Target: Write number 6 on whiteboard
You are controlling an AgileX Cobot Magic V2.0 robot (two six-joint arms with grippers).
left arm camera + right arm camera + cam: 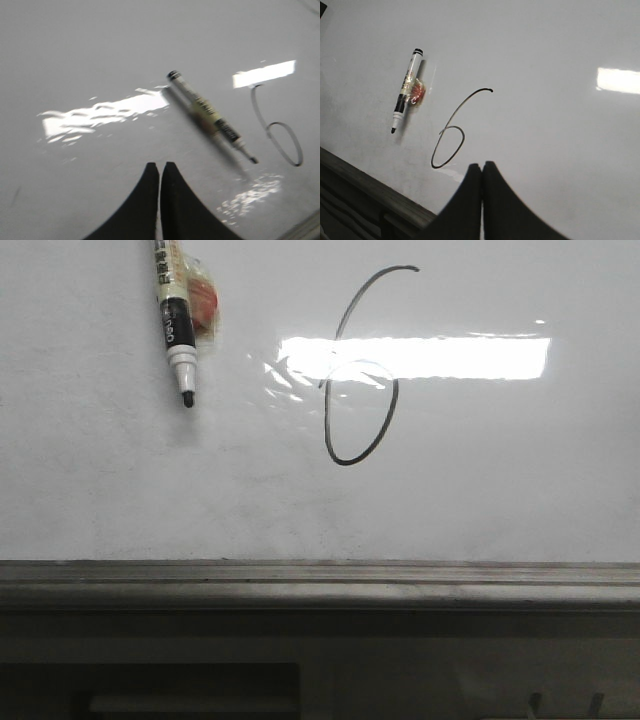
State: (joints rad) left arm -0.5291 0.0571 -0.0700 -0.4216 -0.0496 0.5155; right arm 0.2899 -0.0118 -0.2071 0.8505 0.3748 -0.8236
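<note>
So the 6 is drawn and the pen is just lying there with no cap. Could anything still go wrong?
Possibly. The marker lies uncapped on the whiteboard, tip down toward the rail, so a nudge might leave a stray streak. The number 6 is fresh ink on a glossy surface; either shut gripper, left or right, brushing it could smear the loop. Left uncapped, the tip may also dry out.

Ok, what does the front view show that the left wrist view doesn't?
The front view shows more of the grey metal rail running under the whiteboard and, more clearly, the orange patch beside the marker. Only the left wrist view shows the left hand, its fingers closed together. Both share the drawn number 6, the marker and a bright light reflection.
</note>
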